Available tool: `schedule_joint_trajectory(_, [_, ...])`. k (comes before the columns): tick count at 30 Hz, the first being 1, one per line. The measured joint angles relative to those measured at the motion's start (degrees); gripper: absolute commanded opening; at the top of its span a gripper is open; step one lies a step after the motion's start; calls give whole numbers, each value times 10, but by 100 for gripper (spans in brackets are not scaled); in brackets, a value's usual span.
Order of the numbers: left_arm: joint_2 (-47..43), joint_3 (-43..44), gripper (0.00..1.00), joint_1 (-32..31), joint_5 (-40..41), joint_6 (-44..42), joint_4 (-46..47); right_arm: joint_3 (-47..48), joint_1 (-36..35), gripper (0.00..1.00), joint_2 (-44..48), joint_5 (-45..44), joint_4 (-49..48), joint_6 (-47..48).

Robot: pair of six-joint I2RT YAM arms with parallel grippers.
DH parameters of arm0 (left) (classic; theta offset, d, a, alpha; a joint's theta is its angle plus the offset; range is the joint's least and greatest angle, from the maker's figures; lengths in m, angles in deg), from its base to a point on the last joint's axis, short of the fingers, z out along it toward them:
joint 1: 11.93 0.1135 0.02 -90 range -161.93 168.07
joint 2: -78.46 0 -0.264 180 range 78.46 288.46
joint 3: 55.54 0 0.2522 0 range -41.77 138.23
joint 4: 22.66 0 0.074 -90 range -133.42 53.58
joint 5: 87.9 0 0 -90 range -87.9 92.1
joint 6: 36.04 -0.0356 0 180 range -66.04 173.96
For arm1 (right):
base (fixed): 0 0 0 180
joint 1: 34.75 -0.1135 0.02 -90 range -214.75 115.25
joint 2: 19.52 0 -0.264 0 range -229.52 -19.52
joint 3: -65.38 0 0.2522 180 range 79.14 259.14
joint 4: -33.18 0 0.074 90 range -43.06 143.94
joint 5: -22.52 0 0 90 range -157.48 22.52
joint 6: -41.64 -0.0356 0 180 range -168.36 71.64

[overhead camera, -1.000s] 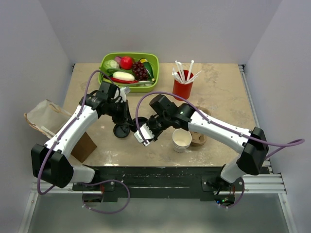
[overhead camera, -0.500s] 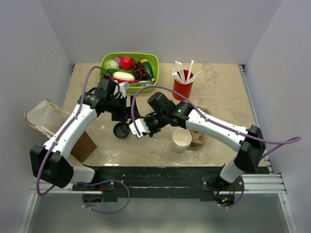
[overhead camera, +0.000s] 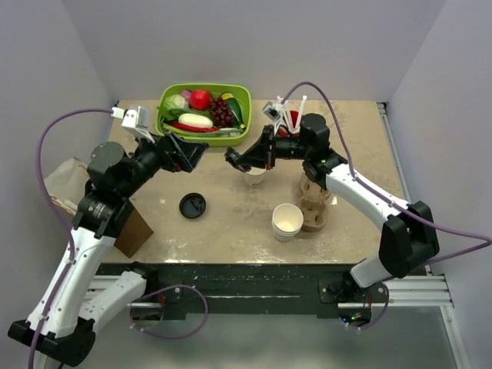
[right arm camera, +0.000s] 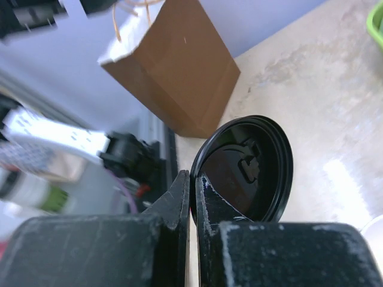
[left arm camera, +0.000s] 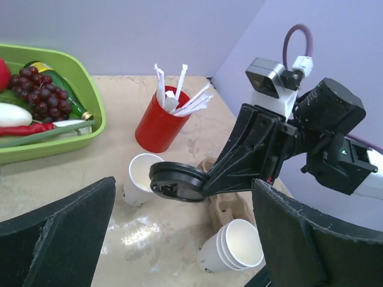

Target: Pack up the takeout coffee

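Observation:
My right gripper point(right arm camera: 191, 179) is shut on the edge of a round black lid point(right arm camera: 248, 170). In the top view that lid point(overhead camera: 235, 160) hangs just over a single lidless white paper cup point(overhead camera: 254, 179) at mid-table. In the left wrist view the lid point(left arm camera: 176, 182) hovers beside the cup's point(left arm camera: 142, 176) rim without sitting on it. My left gripper point(overhead camera: 188, 154) is raised left of the lid, open and holding nothing. A takeout coffee with its lid on is out of view.
A second black lid point(overhead camera: 192, 205) lies loose on the table. A stack of lidless white cups point(overhead camera: 287, 221) stands next to a cardboard carrier point(overhead camera: 314, 201). At the back are a red cup of straws point(overhead camera: 289, 138) and a green tray point(overhead camera: 242, 96). A brown paper bag point(overhead camera: 77, 188) sits far left.
The left gripper opened, and its arm swung up and back to the left. The right gripper closed on a black lid and carried it from the front to over the single cup.

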Motion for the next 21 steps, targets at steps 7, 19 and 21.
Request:
schedule_joint_trajectory(7, [84,-39,100,0,-7,2,69,-52,62,0,6,-28,-65,-235])
schedule_joint_trajectory(19, [269,-60,100,0,-89,6,128,-113,140,0,-3,-111,-95,-353])
schedule_joint_trajectory(21, [286,-60,100,-1,-99,6,138,-114,143,0,-19,-118,-108,-365])
